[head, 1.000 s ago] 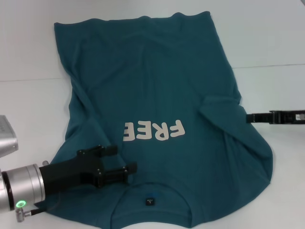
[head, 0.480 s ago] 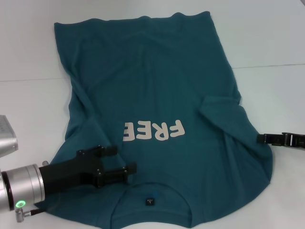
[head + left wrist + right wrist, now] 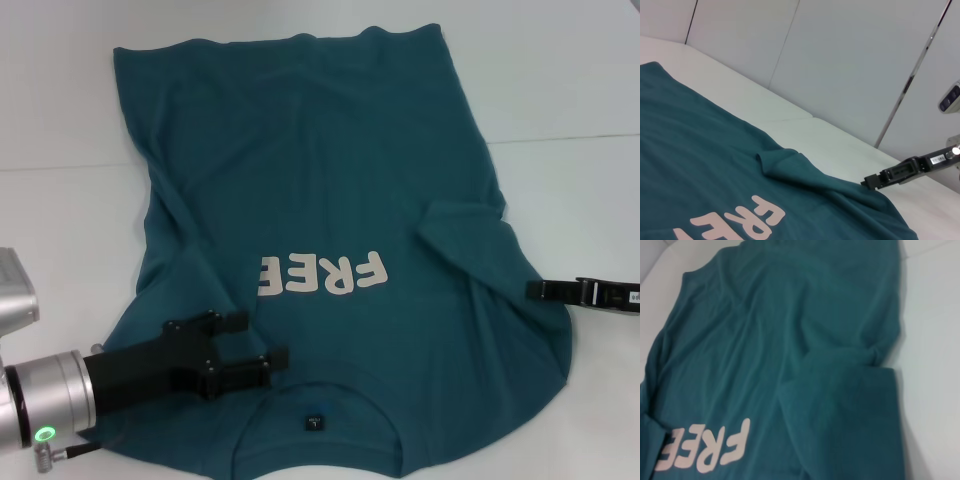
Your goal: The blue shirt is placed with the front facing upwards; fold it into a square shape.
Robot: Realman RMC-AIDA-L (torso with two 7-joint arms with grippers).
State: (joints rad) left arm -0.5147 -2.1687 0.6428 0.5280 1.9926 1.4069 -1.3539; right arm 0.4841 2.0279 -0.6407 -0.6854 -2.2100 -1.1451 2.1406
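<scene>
The blue shirt (image 3: 320, 170) lies spread on the white table, collar toward me, with its pale lettering (image 3: 322, 273) and small black neck label (image 3: 315, 421) facing up. Its right sleeve (image 3: 465, 225) is folded inward onto the body. My left gripper (image 3: 260, 338) hovers open over the shoulder area beside the collar, and nothing shows between its fingers. My right gripper (image 3: 533, 290) reaches in low from the right, its tip at the shirt's right edge below the sleeve. The left wrist view shows the shirt (image 3: 700, 170) and that right gripper (image 3: 867, 182). The right wrist view shows the shirt (image 3: 765, 340) and bare table.
Bare white table (image 3: 560, 80) surrounds the shirt at the back, left and right, with a seam (image 3: 570, 138) running across it. A silver housing (image 3: 15, 290) sits at the left edge. Pale wall panels (image 3: 850, 60) stand behind the table.
The right gripper has dropped from sleeve height toward me along the shirt's right edge, then edged slightly inward. The left gripper has stayed in place.
</scene>
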